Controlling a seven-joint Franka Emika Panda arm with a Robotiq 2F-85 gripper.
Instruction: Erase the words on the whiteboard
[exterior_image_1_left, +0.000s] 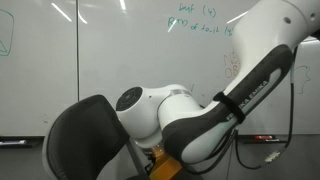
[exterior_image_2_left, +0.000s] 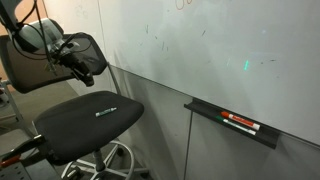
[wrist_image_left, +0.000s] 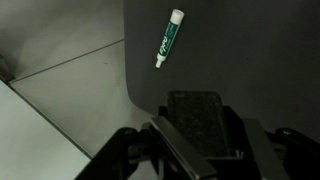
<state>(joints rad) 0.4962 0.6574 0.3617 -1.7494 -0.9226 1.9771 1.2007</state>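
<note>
A: Where are the words (exterior_image_1_left: 197, 28)?
B: Teal lines, high on the whiteboard (exterior_image_1_left: 110, 60), above the arm (exterior_image_1_left: 232, 100).
A: And the gripper (wrist_image_left: 205, 130)?
B: Clamped on a black eraser (wrist_image_left: 205, 108), off the board, beside the office chair (exterior_image_2_left: 90, 120); a green marker (wrist_image_left: 168, 38) lies on the dark surface (wrist_image_left: 240, 50) beneath it

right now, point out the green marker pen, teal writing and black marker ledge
green marker pen (wrist_image_left: 167, 40): wrist view, middle of barrel
teal handwritten writing (exterior_image_1_left: 195, 29): in an exterior view, lower line
black marker ledge (exterior_image_2_left: 200, 108): in an exterior view, bare end
</note>
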